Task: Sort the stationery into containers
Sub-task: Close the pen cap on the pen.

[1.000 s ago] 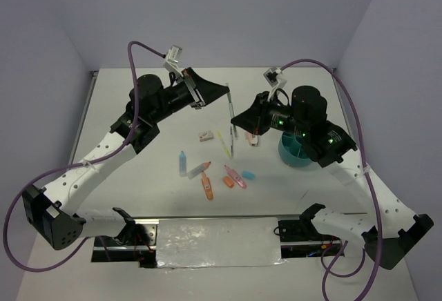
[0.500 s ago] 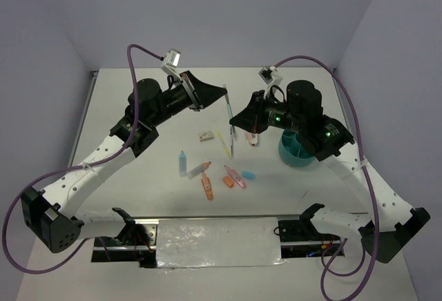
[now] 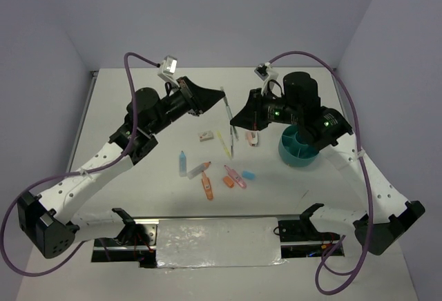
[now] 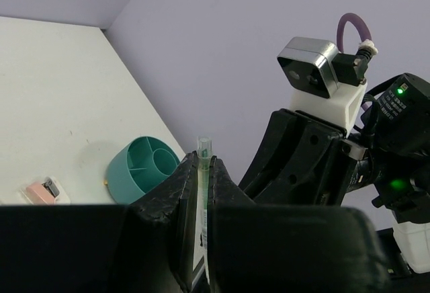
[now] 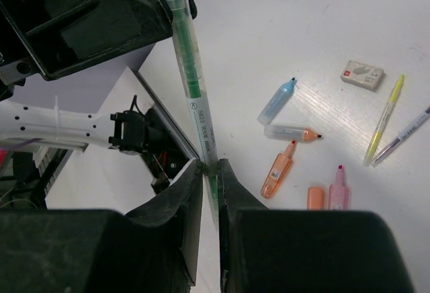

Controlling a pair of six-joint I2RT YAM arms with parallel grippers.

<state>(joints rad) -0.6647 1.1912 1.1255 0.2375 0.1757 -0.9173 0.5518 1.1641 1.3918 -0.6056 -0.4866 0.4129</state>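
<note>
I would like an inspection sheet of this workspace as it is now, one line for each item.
Surface: white table.
Job's things: green pen in the air between both grippers; teal cup at the right; highlighters, blue tube, yellow pen and small box loose mid-table.
Clutter: nothing seen.
Grippers: left gripper and right gripper each shut on an end of the green pen.
Cables: purple cable looping over each arm.
Surroundings: grey walls; silver plate at the near edge.

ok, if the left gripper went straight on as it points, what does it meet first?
Most likely the right gripper: in the left wrist view its black body sits straight ahead of the left gripper. Both have fingers shut on the same pen. The gap between them is hard to judge.
</note>
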